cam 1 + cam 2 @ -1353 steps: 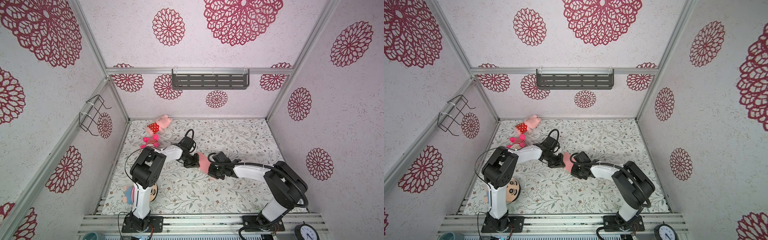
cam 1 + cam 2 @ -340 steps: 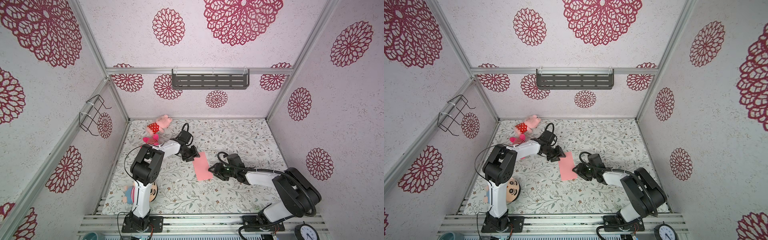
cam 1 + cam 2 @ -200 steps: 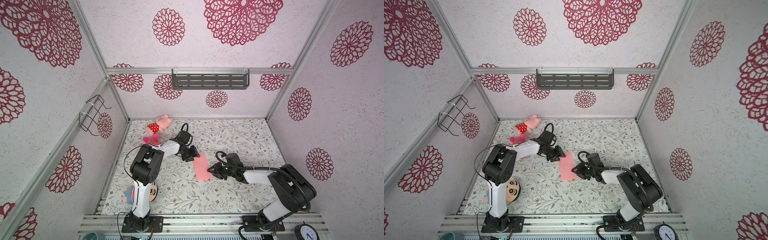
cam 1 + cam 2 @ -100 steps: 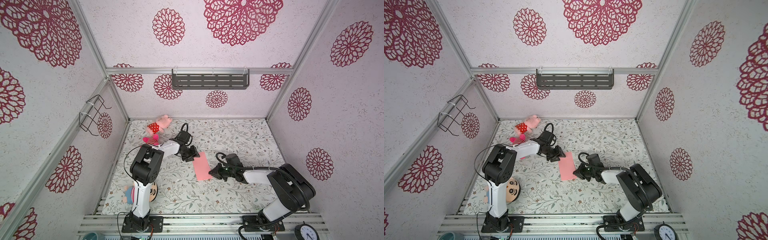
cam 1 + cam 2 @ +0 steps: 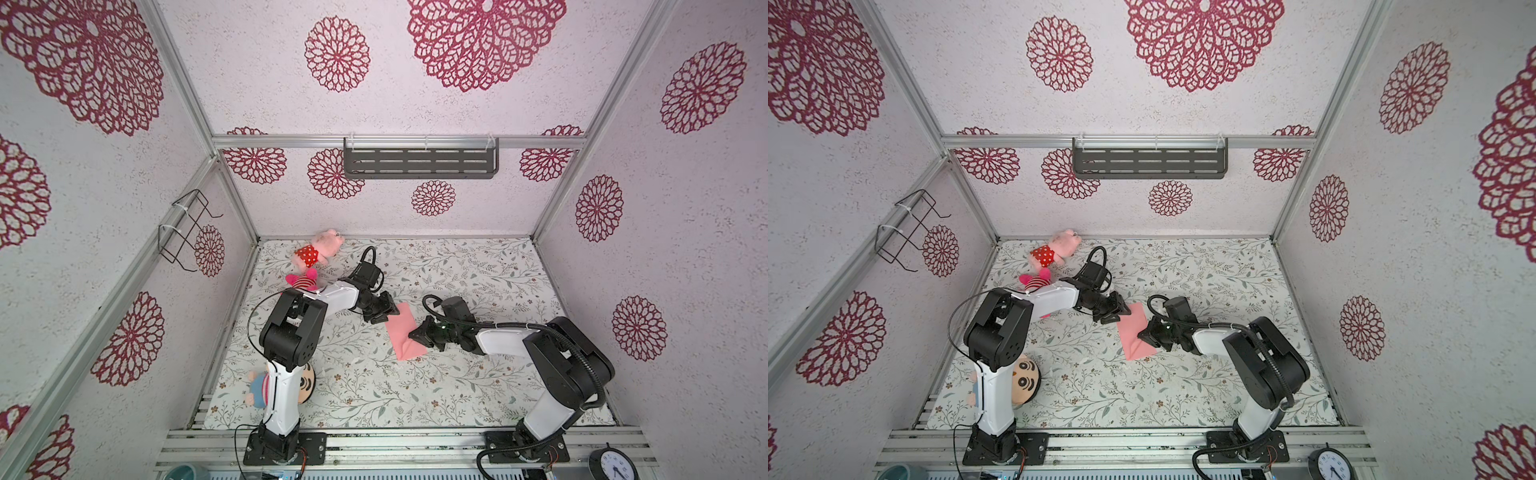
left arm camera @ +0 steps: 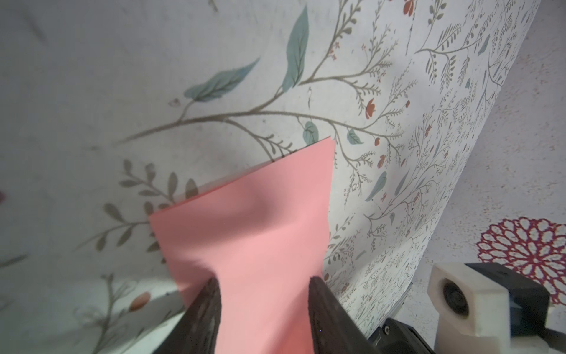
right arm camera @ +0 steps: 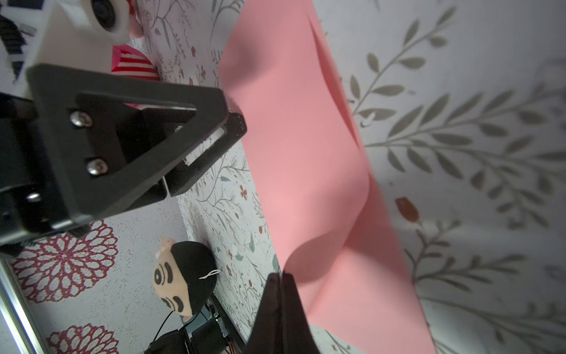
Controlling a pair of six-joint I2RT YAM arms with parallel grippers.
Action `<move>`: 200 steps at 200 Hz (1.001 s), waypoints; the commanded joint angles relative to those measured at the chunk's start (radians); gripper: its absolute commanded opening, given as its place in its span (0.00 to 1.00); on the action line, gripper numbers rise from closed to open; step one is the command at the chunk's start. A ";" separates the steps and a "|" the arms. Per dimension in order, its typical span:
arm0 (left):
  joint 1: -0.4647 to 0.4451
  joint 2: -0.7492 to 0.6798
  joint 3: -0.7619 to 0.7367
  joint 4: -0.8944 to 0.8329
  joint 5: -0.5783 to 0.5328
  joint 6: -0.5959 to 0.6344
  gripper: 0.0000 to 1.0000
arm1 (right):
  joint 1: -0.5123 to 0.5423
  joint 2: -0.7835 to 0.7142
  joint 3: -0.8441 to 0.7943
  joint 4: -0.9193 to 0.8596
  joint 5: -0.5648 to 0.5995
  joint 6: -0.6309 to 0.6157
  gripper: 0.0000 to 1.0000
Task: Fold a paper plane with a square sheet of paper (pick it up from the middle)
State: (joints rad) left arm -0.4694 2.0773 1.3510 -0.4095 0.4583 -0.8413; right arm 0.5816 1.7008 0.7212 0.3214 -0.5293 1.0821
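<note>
The square sheet of paper (image 5: 405, 336) (image 5: 1136, 332) is light pink and lies folded over into a long rectangle on the floral table. My left gripper (image 5: 384, 313) (image 6: 265, 288) is open at the sheet's far end, and the paper (image 6: 254, 220) runs between its two fingers. My right gripper (image 5: 415, 334) (image 7: 281, 277) is shut on the right-hand edge of the top layer. That layer of paper (image 7: 294, 138) bulges upward at the jaw tips. The paper plane is out of view.
A pink plush in a red dotted dress (image 5: 318, 251) and a striped pink plush (image 5: 302, 281) lie at the back left. A boy-head plush (image 5: 305, 384) rests by the left arm's base. A dark shelf (image 5: 419, 163) hangs on the back wall and a wire rack (image 5: 185, 230) on the left wall.
My right gripper's jaws have shut at the paper's right edge, and the top layer has puckered there. The left arm and the sheet stay in place.
</note>
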 commanded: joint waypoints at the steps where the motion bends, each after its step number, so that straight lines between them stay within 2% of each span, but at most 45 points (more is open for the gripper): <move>1: -0.002 0.038 -0.047 -0.046 -0.053 0.008 0.50 | 0.013 0.020 0.027 0.034 -0.003 -0.004 0.01; 141: -0.003 0.034 -0.053 -0.048 -0.056 0.008 0.50 | 0.054 0.125 0.092 0.092 0.063 0.013 0.00; 200: -0.003 0.032 -0.049 -0.052 -0.055 0.011 0.50 | 0.059 0.141 0.104 0.091 0.048 0.003 0.00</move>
State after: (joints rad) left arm -0.4694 2.0727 1.3422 -0.3996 0.4587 -0.8387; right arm 0.6334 1.8393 0.8009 0.3958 -0.4831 1.0851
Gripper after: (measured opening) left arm 0.500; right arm 0.054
